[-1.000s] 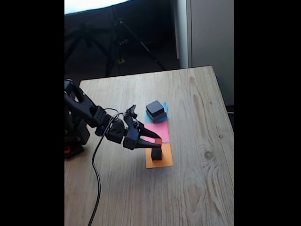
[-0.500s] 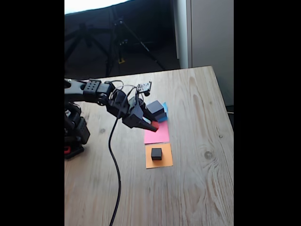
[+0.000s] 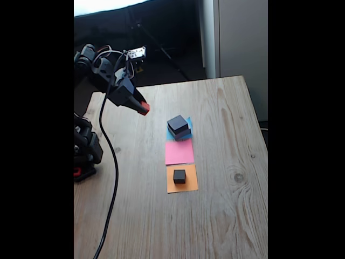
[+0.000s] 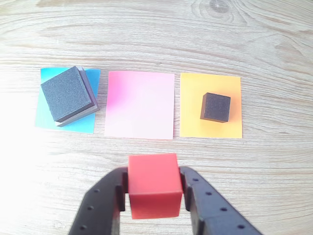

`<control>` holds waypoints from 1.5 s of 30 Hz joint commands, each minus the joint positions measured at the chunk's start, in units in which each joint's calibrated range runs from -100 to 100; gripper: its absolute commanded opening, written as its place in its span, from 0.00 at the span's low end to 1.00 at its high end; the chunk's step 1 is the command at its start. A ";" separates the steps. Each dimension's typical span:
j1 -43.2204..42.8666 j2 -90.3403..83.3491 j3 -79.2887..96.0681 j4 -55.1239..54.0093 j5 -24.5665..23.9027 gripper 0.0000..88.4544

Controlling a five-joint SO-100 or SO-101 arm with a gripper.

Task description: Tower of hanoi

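My pincer (image 4: 153,196) is clamped on the red cube (image 4: 153,185), raised above the surface (image 3: 226,216). Medium black block (image 4: 67,93) sits on grey block (image 4: 89,103) on blue paper (image 4: 44,112); small black cube (image 4: 215,106) on orange paper (image 4: 230,83); pink paper (image 4: 141,105) between.

My arm (image 3: 99,70): matte black segments, black cable (image 3: 110,178), red-marked base; gripper (image 4: 152,196) fingers (image 4: 100,205) dotted with holes
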 commanded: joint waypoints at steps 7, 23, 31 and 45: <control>-1.55 -15.80 38.13 -24.83 0.87 0.03; -0.63 -11.26 87.58 -92.90 0.87 0.05; -0.30 5.78 92.22 -119.61 0.87 0.06; -0.13 33.33 89.58 -150.20 0.87 0.09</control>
